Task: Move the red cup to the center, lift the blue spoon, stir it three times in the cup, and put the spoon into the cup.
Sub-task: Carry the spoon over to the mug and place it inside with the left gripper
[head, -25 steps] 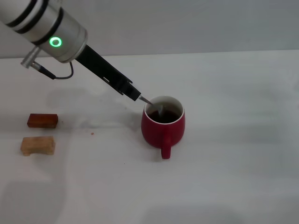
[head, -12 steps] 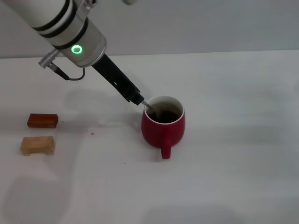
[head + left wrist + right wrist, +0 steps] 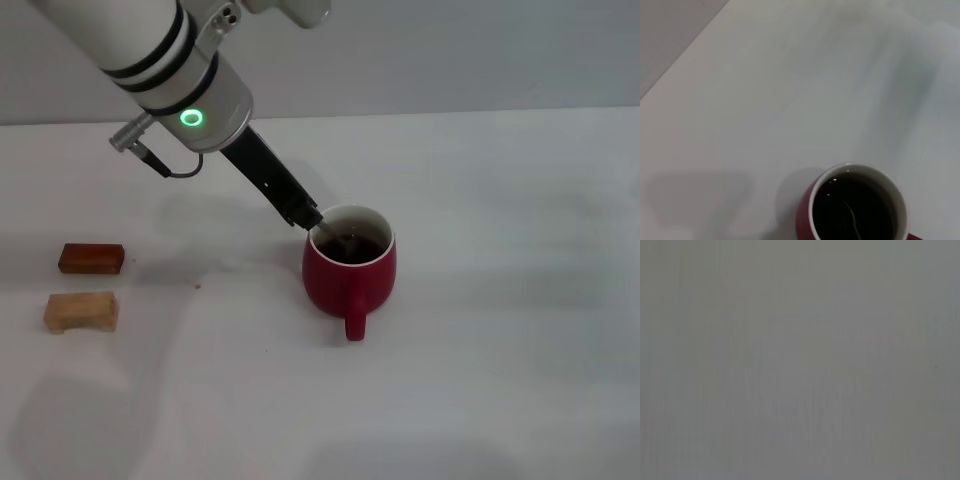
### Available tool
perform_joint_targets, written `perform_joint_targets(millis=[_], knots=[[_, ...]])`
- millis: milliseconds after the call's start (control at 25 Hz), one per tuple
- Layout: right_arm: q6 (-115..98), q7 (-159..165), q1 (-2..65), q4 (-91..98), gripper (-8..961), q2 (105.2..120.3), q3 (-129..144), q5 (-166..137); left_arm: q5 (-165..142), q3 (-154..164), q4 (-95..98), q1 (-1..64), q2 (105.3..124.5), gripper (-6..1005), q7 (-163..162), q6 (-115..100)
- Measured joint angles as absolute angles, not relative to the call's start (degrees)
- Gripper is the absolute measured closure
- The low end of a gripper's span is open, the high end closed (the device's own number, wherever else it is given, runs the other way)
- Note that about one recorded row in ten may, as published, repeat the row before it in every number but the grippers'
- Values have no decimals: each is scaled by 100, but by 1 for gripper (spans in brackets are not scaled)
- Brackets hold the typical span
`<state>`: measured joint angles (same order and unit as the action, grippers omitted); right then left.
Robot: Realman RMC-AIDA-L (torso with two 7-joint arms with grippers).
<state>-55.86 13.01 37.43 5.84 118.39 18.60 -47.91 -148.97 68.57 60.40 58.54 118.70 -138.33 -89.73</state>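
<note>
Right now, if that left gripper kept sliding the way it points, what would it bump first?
Probably the red cup: the left gripper slants down at its near rim, holding the spoon in the liquid.

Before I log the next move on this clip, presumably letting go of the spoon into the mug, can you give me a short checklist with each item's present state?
1. Dark red rounded ceramic mug upright on the white table, handle toward the robot: ok.
2. Spoon's grey metal bowl inside the mug, in the dark liquid: ok.
3. Left gripper at the mug's rim on the robot's left side, spoon neck running from its tip into the mug: ok.
4. Spoon's pale blue handle: hidden at the gripper, cannot tell.
5. Brown block and tan block well away from the mug: ok.
6. Right gripper: not seen in any view, cannot tell.
</note>
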Motion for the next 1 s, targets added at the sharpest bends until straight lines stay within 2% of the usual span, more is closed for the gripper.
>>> perform_joint_targets(millis=[640,1000], knots=[[-5580,1301,3718,531,955,11839,1870,-4796,-14950,6858,6087,5695,11815,860,-13892,-9045],[-5574,1301,3761,513,955,11839,1871,-4812,-14836,6897,6124,5808,11865,859,-13838,-9189]])
